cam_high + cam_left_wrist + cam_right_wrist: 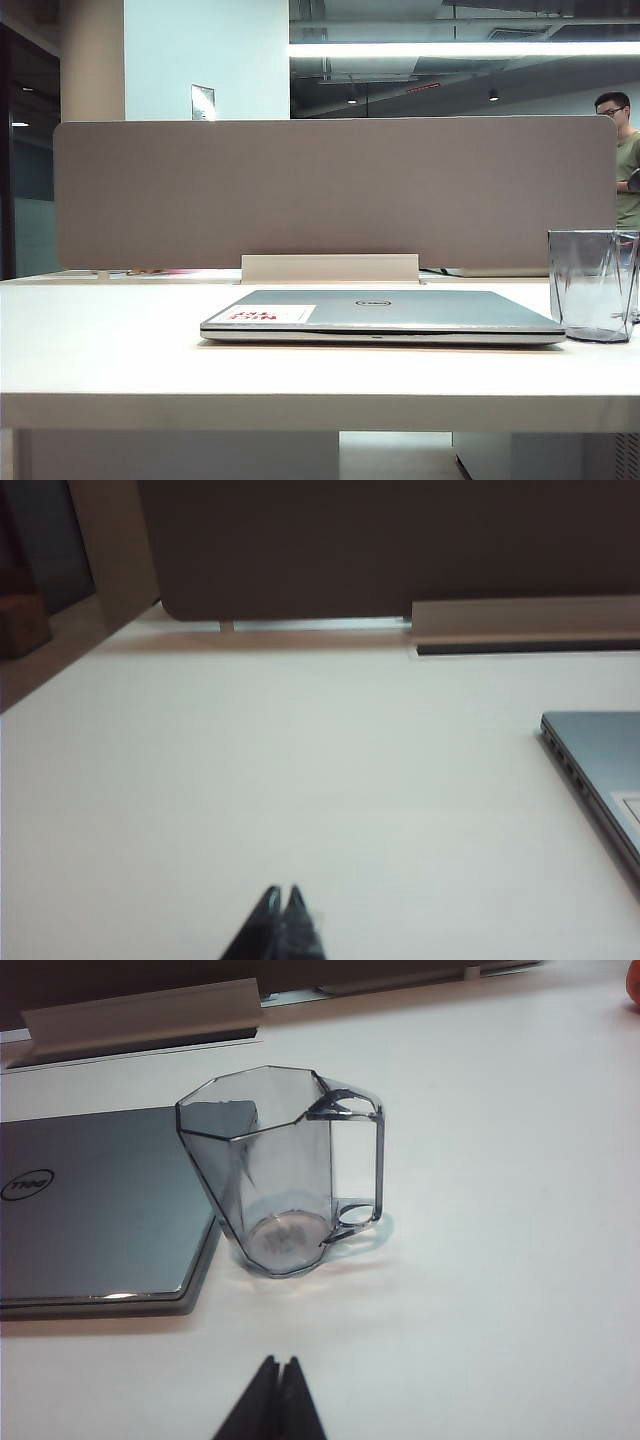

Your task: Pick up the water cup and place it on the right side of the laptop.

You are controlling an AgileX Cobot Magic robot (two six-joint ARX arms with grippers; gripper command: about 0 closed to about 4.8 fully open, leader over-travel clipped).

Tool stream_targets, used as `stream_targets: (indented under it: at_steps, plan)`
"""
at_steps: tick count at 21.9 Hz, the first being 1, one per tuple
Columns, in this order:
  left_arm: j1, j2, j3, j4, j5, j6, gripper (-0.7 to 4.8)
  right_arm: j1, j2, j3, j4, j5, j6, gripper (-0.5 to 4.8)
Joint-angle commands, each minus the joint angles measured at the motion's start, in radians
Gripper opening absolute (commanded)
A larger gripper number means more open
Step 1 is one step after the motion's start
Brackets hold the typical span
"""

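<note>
I see the water cup point(285, 1175) standing upright on the table point(100, 340), just beside the laptop's point(385, 312) right edge. My right gripper point(279, 1364) is pressed together near the cup, holding nothing. My left gripper point(283, 892) is pressed together too, over bare table left of the laptop.

Water cup point(592, 285) just right of laptop point(380, 315)

exterior: low, table-edge, facing laptop point(380, 315) | wrists: angled down (both catch laptop)

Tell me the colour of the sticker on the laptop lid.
White with red print; the sticker on the laptop shows best in the exterior view.
</note>
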Motion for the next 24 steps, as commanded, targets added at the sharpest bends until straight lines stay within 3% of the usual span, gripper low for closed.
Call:
stream_targets:
  at_steps: [1,24]
  plan:
    - [0.003,0.001,0.003,0.026,0.01,0.0,-0.04,0.001,0.0,-0.006,0.01,0.005,-0.003,-0.08]
    - [0.002,0.001,0.003,0.026,0.034,0.0,-0.03,0.0,0.0,-0.005,0.052,0.008,-0.003,-0.08]
